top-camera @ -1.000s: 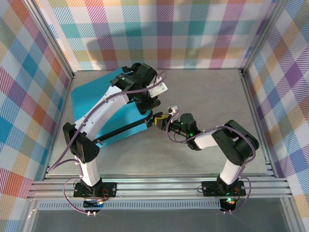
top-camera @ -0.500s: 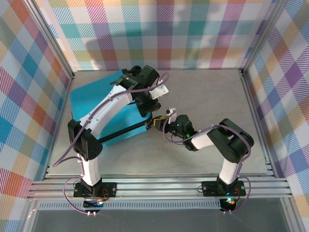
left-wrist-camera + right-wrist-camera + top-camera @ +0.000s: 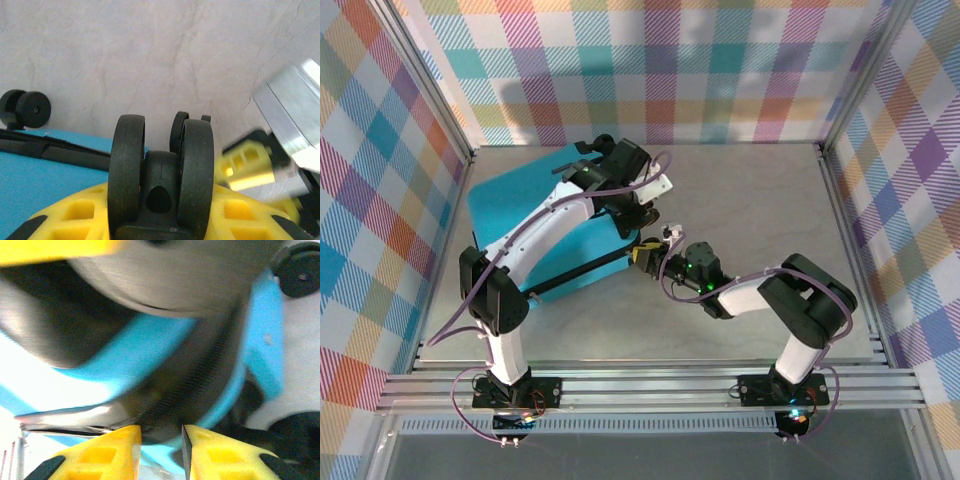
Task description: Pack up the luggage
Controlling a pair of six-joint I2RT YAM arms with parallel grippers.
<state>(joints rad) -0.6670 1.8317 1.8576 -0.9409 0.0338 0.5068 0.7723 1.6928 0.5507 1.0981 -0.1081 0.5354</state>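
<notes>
I judged the luggage [image 3: 505,205] stiff, slick; my left fingers [image 3: 75,220] pinched a wheel [image 3: 160,170], right fingers' [image 3: 105,450] state I couldn't tell.

Top looks down; both wrist cameras hug luggage [image 3: 505,205].

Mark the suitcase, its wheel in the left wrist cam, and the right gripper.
suitcase [image 3: 515,205], top view, on the blue shell.
wheel [image 3: 127,170], left wrist view, on the left tyre of the twin caster.
right gripper [image 3: 161,440], right wrist view, in the gap between the yellow fingertips.
</notes>
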